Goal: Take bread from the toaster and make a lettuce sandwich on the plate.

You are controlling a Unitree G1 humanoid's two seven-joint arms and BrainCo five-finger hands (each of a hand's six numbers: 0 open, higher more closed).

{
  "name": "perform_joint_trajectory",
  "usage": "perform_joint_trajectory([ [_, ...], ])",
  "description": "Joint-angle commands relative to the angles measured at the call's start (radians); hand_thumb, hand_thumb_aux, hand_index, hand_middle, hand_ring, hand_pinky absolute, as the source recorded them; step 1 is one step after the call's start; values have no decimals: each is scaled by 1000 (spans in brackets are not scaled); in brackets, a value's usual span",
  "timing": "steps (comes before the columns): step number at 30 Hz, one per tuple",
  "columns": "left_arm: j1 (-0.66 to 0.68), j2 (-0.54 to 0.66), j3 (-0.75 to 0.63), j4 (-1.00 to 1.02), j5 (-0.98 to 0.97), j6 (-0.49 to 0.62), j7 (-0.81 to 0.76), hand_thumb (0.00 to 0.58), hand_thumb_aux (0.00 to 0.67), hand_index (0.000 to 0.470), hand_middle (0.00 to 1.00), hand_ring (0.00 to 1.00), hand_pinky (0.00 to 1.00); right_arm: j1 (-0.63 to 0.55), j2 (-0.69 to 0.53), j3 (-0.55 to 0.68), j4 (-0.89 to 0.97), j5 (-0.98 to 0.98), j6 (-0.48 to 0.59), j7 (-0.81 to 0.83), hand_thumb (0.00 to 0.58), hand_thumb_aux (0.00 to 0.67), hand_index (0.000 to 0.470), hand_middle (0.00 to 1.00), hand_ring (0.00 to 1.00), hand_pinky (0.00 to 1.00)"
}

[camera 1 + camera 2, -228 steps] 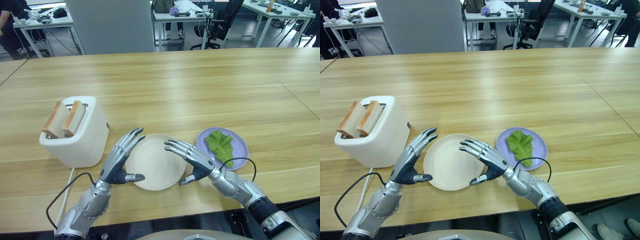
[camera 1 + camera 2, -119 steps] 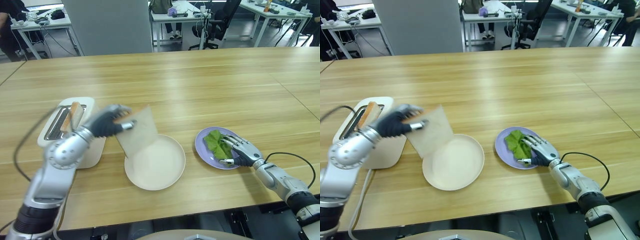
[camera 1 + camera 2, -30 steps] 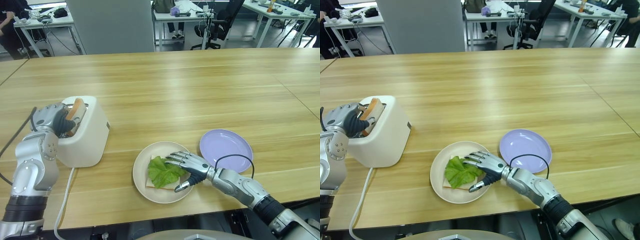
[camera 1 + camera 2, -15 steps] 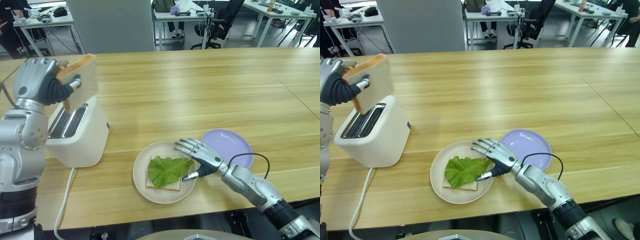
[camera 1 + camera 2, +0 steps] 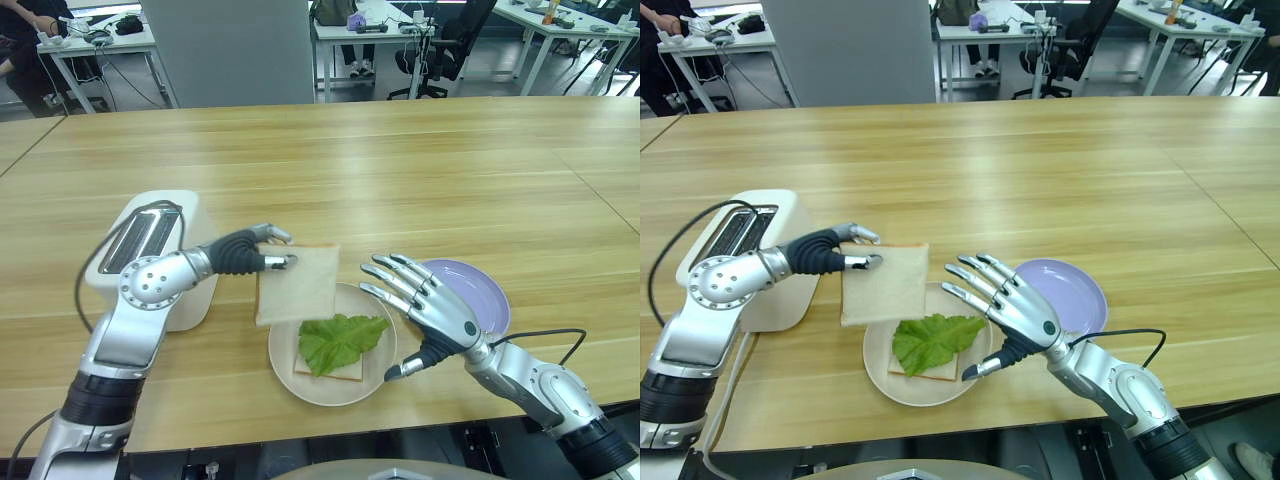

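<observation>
White bread (image 5: 297,285) hangs by its upper left corner, pinched in the left robot hand (image 5: 245,255), just up-left of the lettuce (image 5: 340,338) on the bottom slice (image 5: 350,372) on the plate (image 5: 330,395) at lower centre, while the right robot hand (image 5: 435,315) hovers spread and empty at the plate's right edge.

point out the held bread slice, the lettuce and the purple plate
bread slice (image 5: 297,283), left eye view, middle of its face
lettuce (image 5: 338,340), left eye view, leaf centre
purple plate (image 5: 483,297), left eye view, bare inner surface
</observation>
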Motion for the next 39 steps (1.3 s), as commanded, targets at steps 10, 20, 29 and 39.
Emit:
perform_joint_trajectory([
  [10, -89, -144, -204, 352, 51, -175, -89, 580, 670, 460, 1000, 1000, 1000, 11, 21, 174, 82, -1, -50, 216, 0, 0, 0, 0, 0, 0],
  [20, -79, -181, -258, 472, 189, -324, 21, 580, 670, 460, 1000, 1000, 1000, -6, 40, 229, 161, 26, -47, 338, 0, 0, 0, 0, 0, 0],
  [29, -157, -162, -274, 557, 576, -599, 532, 0, 0, 0, 0, 0, 0, -16, 50, 242, 221, 56, -14, 431, 0, 0, 0, 0, 0, 0],
  [39, -135, -13, -130, 303, 828, -592, 953, 0, 0, 0, 0, 0, 0, -92, 70, 264, 310, 60, 30, 500, 0, 0, 0, 0, 0, 0],
])
